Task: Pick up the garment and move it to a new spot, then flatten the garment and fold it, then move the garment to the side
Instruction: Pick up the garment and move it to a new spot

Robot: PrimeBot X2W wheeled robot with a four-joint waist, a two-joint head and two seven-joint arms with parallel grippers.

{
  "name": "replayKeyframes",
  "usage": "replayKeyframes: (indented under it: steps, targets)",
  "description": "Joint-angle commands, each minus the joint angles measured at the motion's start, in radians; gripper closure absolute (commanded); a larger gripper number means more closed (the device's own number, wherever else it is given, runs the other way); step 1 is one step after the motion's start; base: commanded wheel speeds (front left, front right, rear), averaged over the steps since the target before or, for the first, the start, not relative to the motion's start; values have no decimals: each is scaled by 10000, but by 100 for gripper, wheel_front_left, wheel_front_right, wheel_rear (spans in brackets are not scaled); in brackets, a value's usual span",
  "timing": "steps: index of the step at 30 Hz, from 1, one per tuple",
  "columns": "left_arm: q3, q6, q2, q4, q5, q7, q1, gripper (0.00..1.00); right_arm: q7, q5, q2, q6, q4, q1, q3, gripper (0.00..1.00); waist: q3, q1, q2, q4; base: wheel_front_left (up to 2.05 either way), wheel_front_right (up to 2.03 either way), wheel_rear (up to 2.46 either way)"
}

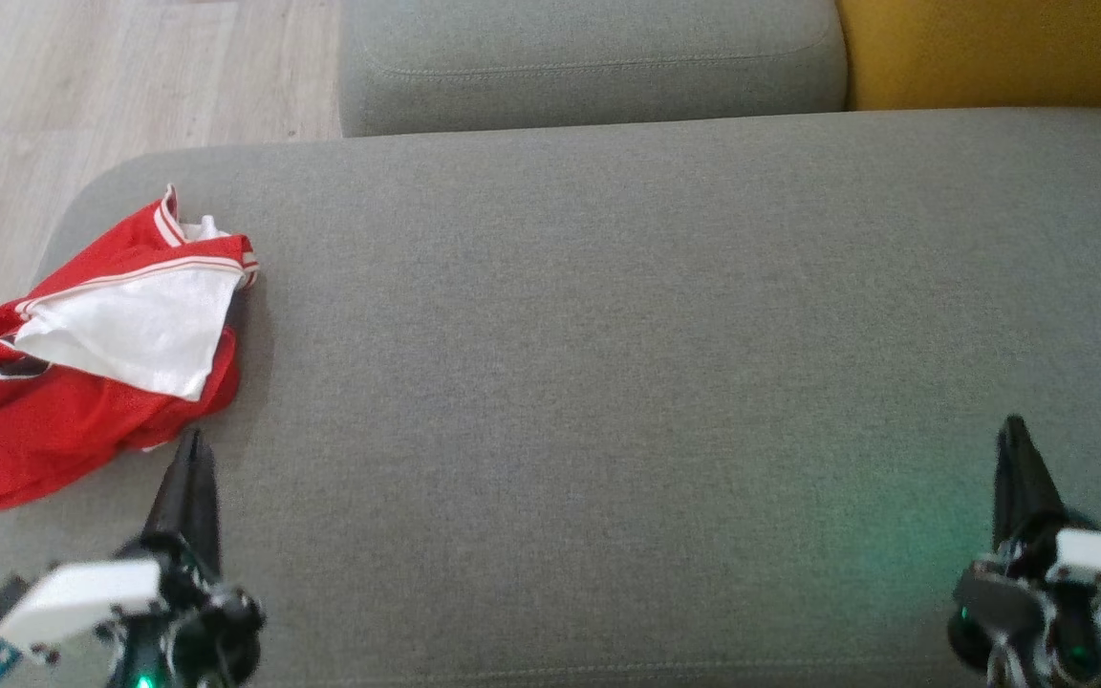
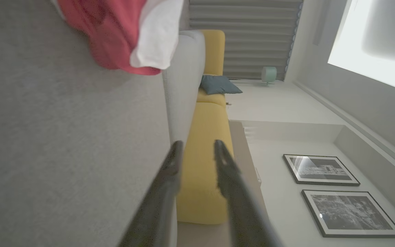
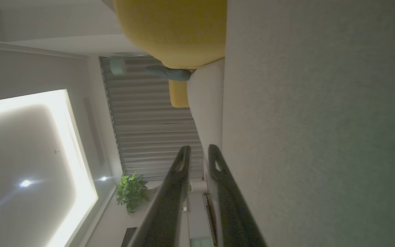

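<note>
1. Head view: the garment [image 1: 101, 363], a red mesh jersey with white lining turned out, lies crumpled at the far left edge of the grey seat [image 1: 608, 382]. Its lower-left part seems to hang past that edge. The left gripper [image 1: 190, 447] hovers just beside the near hem, fingers drawn almost together and empty. The right gripper [image 1: 1013, 432] sits well apart at the lower right, equally narrow and empty.

2. Left wrist view: the garment [image 2: 115, 34] is at the top, ahead of the left gripper [image 2: 197, 147], whose fingers leave a slim gap with nothing in it. Going in with jaws this narrow would likely shove the cloth rather than take it. A shove could tip the overhanging part off toward the floor [image 1: 82, 86].

3. Right wrist view: the right gripper [image 3: 199, 152] points along the seat [image 3: 321, 137], fingers close together and holding nothing. If the left arm lifts alone, it may pinch a single layer, so the jersey would dangle bunched and be harder to flatten. The mesh might also snag on a fingertip at release.
</note>
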Motion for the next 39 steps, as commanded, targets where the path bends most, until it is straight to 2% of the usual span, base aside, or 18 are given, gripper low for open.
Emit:
replayKeyframes:
  steps: [1,16,39]
  targets:
    - [-23,1,-13,117,4,-14,43,0,-11,-8,9,0,100,41,12,0,0,0,-1,-1,0,0,0]
    - [-385,-8,16,-43,327,-433,-177,0,-357,-432,-85,5,-270,91,297,0,-46,0,-1,-17,0,0,0]
    - [-802,-23,90,-899,3514,-1110,-614,0,-641,-3635,-357,12,-1451,-15,572,0,-162,0,-1,0,0,0,0]
